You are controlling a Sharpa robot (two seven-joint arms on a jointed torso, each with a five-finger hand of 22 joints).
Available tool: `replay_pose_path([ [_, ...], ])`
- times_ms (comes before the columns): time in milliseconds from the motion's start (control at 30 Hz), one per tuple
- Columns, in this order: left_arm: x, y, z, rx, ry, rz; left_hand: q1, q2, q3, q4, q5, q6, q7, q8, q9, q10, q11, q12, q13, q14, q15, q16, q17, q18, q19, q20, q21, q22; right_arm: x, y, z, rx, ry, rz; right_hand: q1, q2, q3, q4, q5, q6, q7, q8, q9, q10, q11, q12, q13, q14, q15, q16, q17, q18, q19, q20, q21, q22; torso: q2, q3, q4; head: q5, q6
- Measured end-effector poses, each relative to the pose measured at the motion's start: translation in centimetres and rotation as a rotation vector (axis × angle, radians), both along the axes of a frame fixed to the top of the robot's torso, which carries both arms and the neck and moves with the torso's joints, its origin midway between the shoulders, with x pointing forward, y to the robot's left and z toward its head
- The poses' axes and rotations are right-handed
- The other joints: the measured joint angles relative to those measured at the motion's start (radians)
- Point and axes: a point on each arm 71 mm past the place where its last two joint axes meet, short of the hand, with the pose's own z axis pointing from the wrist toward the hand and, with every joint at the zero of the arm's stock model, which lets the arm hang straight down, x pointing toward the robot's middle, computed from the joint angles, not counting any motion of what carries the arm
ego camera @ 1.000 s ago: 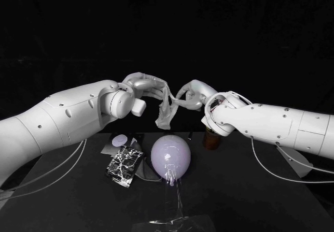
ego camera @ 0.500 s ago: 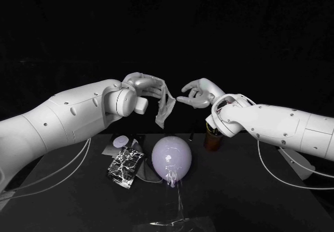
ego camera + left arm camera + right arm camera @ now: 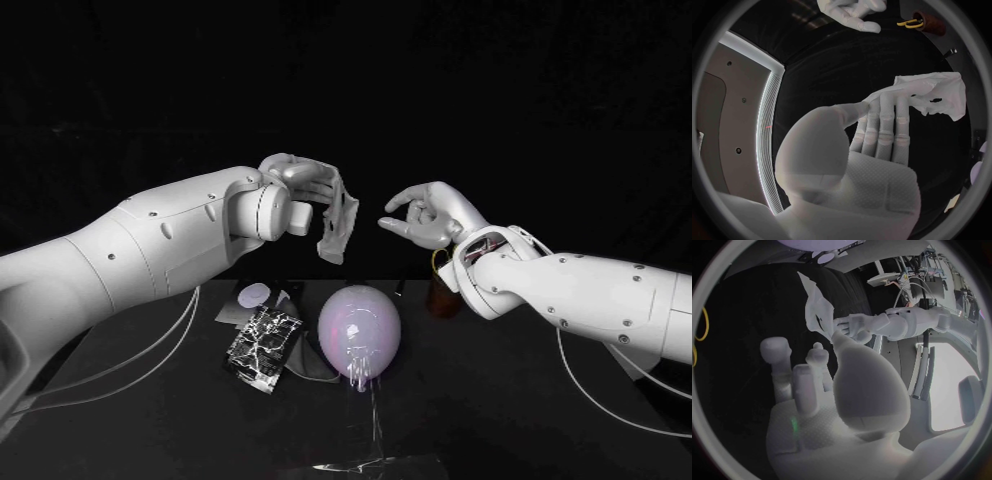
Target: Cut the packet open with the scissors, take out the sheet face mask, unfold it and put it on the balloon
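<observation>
The left hand [image 3: 296, 180] pinches the mask's [image 3: 338, 228] upper edge between thumb and fingers. The sheet hangs at the hand's four o'clock, pale, crumpled, holed. It is probably light, limp, clingy and easily torn: grasp a free edge. The right hand [image 3: 430, 212], at the mask's three o'clock, is partly curled and empty. The balloon [image 3: 358, 328] lies at six o'clock.

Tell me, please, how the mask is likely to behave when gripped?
Probably floppy: the mask hangs limp and creased from the left hand. Likely light, since a fingertip pinch holds it up. It may cling to itself, as it looks partly folded.
</observation>
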Motion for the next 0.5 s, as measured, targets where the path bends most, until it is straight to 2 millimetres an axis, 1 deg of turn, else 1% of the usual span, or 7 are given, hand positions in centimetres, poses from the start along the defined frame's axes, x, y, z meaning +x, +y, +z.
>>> replay_pose_path([
  [100,0.0,0.0,0.0,0.001,0.003,0.015,0.000,0.000,0.000,0.000,0.000,-0.002,-0.001,0.000,0.000,0.000,0.000,0.000,0.000,0.000,0.000,0.000,0.000,0.000,0.000,0.000,0.000,0.000,-0.5,1.2,-0.3,-0.030,-0.026,0.017,0.000,0.000,-0.019,0.012,0.000,0.000,0.000,0.001,-0.004,0.013,-0.002,0.026,0.018,-0.001,-0.002,0.003,0.003,-0.002,0.002,-0.002,0.016,0.001,0.000,0.0008,0.0000,0.001,0.001],
  [133,0.0,0.0,0.0,0.001,0.004,0.019,0.000,0.000,0.000,0.000,0.000,-0.002,-0.002,0.000,0.001,0.000,0.000,0.000,0.000,0.000,0.000,0.000,0.000,0.000,0.000,0.000,0.000,0.000,-0.6,1.6,-0.4,-0.039,-0.031,0.019,0.000,0.000,-0.024,0.012,0.000,0.004,-0.004,0.001,-0.004,0.020,-0.002,0.036,0.025,0.002,-0.005,0.007,0.003,-0.006,0.005,-0.005,0.023,0.001,0.000,0.0012,0.0000,0.001,0.002],
  [167,0.1,0.0,0.0,0.002,0.005,0.023,0.000,0.000,0.000,0.000,0.000,-0.002,-0.002,0.000,0.007,0.000,0.000,0.000,0.000,0.000,0.000,0.000,0.000,0.000,0.000,0.000,0.000,0.000,-0.7,2.0,-0.5,-0.048,-0.035,0.020,-0.002,-0.002,-0.030,0.014,0.004,0.004,-0.004,0.001,-0.004,0.023,-0.002,0.041,0.029,0.002,-0.005,0.008,0.003,-0.006,0.005,-0.005,0.025,0.001,0.000,0.0012,0.0000,0.001,0.002],
  [200,0.1,0.1,-0.1,0.002,0.007,0.028,0.000,0.000,0.000,0.000,0.000,-0.002,-0.002,0.000,0.007,0.000,0.000,0.000,0.000,0.000,0.000,0.000,-0.002,0.000,0.000,0.000,0.004,0.000,-0.7,2.5,-0.6,-0.059,-0.039,0.020,-0.010,-0.010,-0.035,0.018,0.006,0.006,-0.002,0.001,-0.005,0.023,-0.003,0.041,0.029,0.002,-0.005,0.009,0.003,-0.007,0.005,-0.005,0.025,0.001,0.000,0.0012,0.0002,0.001,0.002],
  [400,0.1,0.0,-0.1,0.003,0.011,0.045,0.000,0.000,0.001,-0.002,0.000,-0.002,-0.002,-0.001,0.008,0.000,0.000,0.000,0.000,0.001,0.001,0.000,-0.002,-0.001,0.000,0.000,0.004,0.000,0.3,4.7,-1.4,-0.107,-0.043,-0.023,-0.017,-0.017,-0.059,0.018,0.006,0.008,-0.002,0.005,-0.007,0.018,-0.005,0.036,0.020,0.002,-0.005,0.009,0.002,-0.007,0.005,-0.005,-0.005,0.001,0.000,0.0004,0.0016,-0.002,0.005],
  [433,0.1,0.0,-0.1,0.003,0.012,0.048,0.000,0.000,0.003,-0.003,0.000,-0.002,-0.002,-0.001,0.008,0.000,0.000,0.000,0.000,0.001,0.002,0.000,-0.002,-0.006,0.000,0.000,0.004,0.000,0.5,5.1,-1.5,-0.114,-0.042,-0.034,-0.018,-0.017,-0.063,0.017,0.006,0.008,-0.002,0.005,-0.007,0.014,-0.004,0.034,0.018,0.002,-0.005,0.008,0.002,-0.007,0.005,-0.005,-0.011,0.001,0.000,0.0000,0.0018,-0.003,0.005],
  [500,0.1,-0.1,-0.1,0.003,0.013,0.051,0.000,0.000,0.003,-0.003,0.000,-0.002,-0.002,-0.002,0.008,0.000,0.000,0.000,0.000,0.001,0.002,0.000,-0.002,0.001,0.000,0.000,0.004,0.000,0.8,5.7,-1.7,-0.124,-0.041,-0.050,-0.023,-0.014,-0.066,0.017,0.006,0.008,-0.002,0.005,-0.008,0.009,-0.001,0.029,0.013,0.002,-0.005,0.002,0.001,-0.007,-0.002,-0.003,-0.023,0.001,0.001,-0.0006,0.0019,-0.004,0.005],
])
